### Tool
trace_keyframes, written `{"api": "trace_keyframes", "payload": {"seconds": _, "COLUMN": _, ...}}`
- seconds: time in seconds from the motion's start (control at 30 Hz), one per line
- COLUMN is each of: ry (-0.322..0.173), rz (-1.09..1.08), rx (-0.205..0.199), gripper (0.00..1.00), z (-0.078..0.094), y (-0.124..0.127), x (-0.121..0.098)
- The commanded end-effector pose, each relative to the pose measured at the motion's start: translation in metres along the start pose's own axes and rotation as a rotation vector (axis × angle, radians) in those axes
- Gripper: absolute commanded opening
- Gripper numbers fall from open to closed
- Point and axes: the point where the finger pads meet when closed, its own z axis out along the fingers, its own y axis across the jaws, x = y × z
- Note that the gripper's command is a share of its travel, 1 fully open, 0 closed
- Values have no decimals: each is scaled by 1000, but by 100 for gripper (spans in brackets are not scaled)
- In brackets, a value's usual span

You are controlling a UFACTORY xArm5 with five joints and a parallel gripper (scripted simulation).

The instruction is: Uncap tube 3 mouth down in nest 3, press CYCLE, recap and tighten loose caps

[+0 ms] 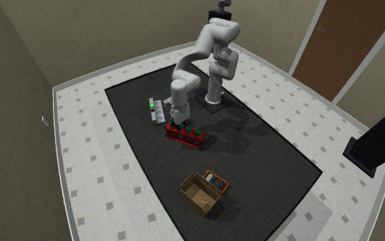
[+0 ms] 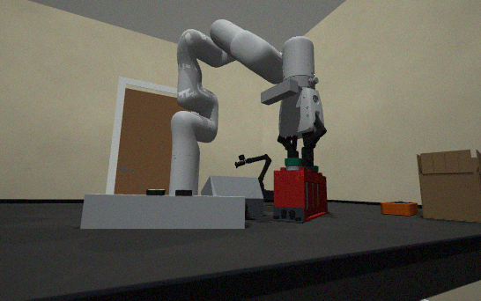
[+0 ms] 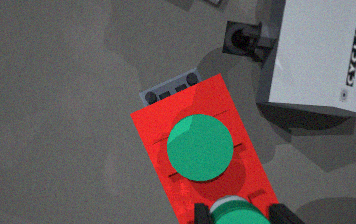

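The red decapping station (image 1: 185,135) stands on the dark mat in front of the arm's base. My gripper (image 1: 177,123) points straight down over it and is shut on a green cap (image 2: 292,162) that sits on top of its tube, second from the rack's end. In the wrist view the fingers flank that cap at the bottom edge. The neighbouring green cap (image 3: 200,147) sits on the end tube. Two more green caps (image 1: 194,131) show on the other side. The grey cap tray (image 1: 156,110) lies beside the station, with its green lamp (image 1: 151,105) lit.
The grey key housing (image 3: 315,50) stands close behind the rack's end. An open cardboard box (image 1: 199,193) and an orange multimeter (image 1: 216,180) lie farther off on the mat. The arm's base (image 1: 213,99) is behind the station.
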Motion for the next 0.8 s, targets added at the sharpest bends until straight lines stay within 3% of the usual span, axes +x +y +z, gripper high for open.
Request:
{"api": "trace_keyframes", "payload": {"seconds": 0.0, "ry": -2, "rz": 231, "rx": 4, "gripper": 0, "z": -1, "y": -1, "x": -1}}
{"api": "trace_keyframes", "payload": {"seconds": 0.13, "ry": -2, "rz": 360, "rx": 4, "gripper": 0, "z": -1, "y": -1, "x": -1}}
{"api": "trace_keyframes", "payload": {"seconds": 0.33, "ry": -2, "rz": 360, "rx": 4, "gripper": 0, "z": -1, "y": -1, "x": -1}}
{"api": "trace_keyframes", "payload": {"seconds": 0.37, "ry": -2, "rz": 360, "rx": 4, "gripper": 46, "z": -1, "y": -1, "x": -1}}
{"api": "trace_keyframes", "payload": {"seconds": 0.77, "ry": -2, "rz": 360, "rx": 4, "gripper": 46, "z": -1, "y": -1, "x": -1}}
